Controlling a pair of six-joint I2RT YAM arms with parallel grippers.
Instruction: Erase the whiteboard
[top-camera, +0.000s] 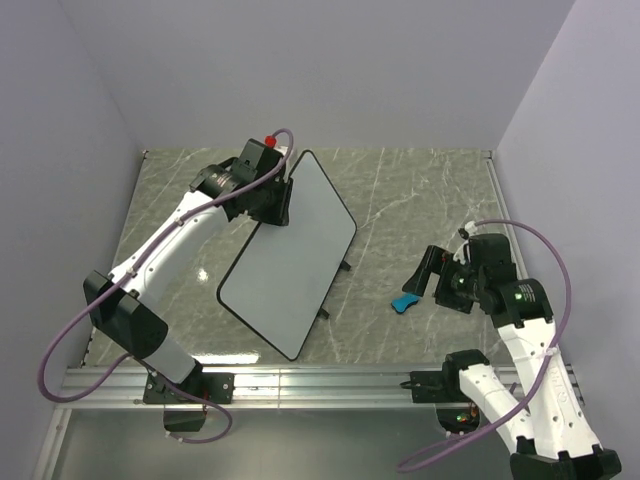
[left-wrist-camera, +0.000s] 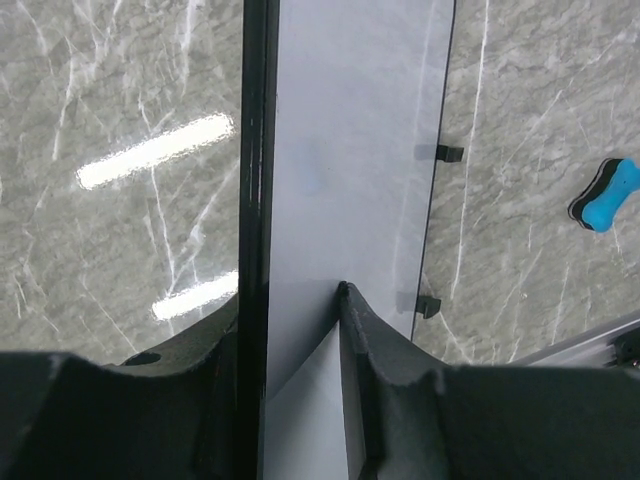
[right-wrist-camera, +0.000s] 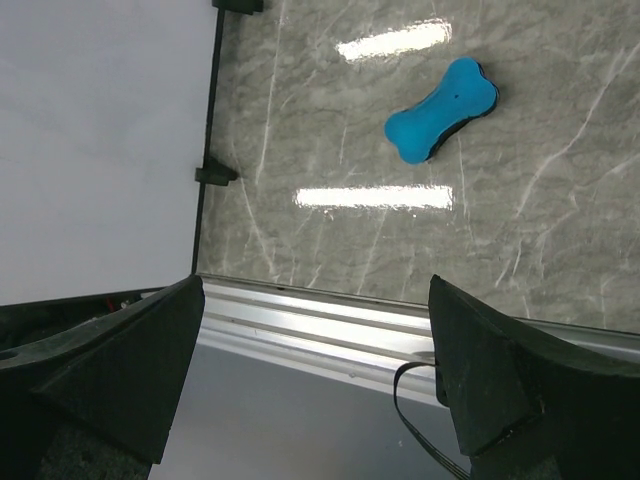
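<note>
The worktop is a glossy grey-green slab veined like marble, with a ribbed aluminium rail along its near edge. There are two white-and-black arms, one board and one eraser.

On the left, the left tool reaches to the far left edge of the whiteboard. Its two black, matte fingers straddle that edge, one finger behind the thin black frame and the other against the white face. The gap between them is narrow. I cannot tell whether they are pressing the board or only bracketing it.

The whiteboard stands left of the middle of the worktop, turned on a diagonal. It is a flat, smooth white rectangle with rounded corners. Two small black stand feet show along its right edge.

To the right of the board, apart from it, lies the eraser. It is a single bone-shaped block, bright blue on top with a dark layer beneath, resting on the stone.

Furthest right, the right tool hangs well above the worktop without touching the eraser. Its two dark wedge-shaped fingers are spread wide and hold nothing.
</note>
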